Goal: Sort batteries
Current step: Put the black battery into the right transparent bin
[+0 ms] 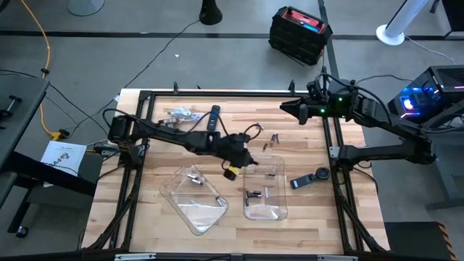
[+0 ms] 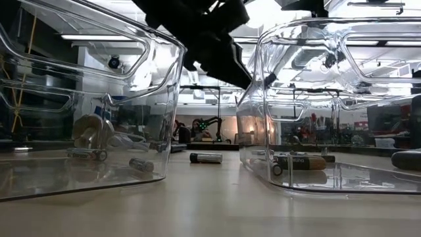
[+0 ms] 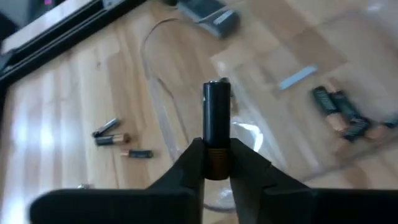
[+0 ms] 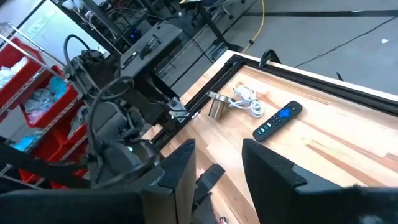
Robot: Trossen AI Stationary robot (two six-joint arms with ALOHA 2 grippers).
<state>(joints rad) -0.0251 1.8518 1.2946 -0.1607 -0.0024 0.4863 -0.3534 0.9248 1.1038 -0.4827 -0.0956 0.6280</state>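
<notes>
My left gripper (image 3: 216, 154) is shut on a dark battery (image 3: 216, 112) with a copper band and hangs over the far rim of the right clear tray (image 1: 265, 190). That tray holds several dark and copper batteries (image 3: 341, 113). The left clear tray (image 1: 194, 199) holds a few cells (image 2: 141, 164). Loose batteries (image 3: 113, 133) lie on the wood beside the trays, also seen in the high view as loose batteries (image 1: 272, 140). One battery (image 2: 206, 158) lies between the trays. My right gripper (image 4: 217, 167) is open and waits above the table's far right corner. My left gripper pinches the battery's copper-banded end (image 3: 216, 163) between its two fingers. The battery lies along the fingers and sticks out past their tips. It is lifted clear, above the right tray's rim (image 3: 163, 106).
A black remote (image 1: 214, 119), a metal cup (image 4: 217, 106) and a white cable (image 4: 247, 99) sit near the far edge. A dark gadget (image 1: 310, 180) lies right of the right tray. A black frame (image 1: 217, 93) borders the table.
</notes>
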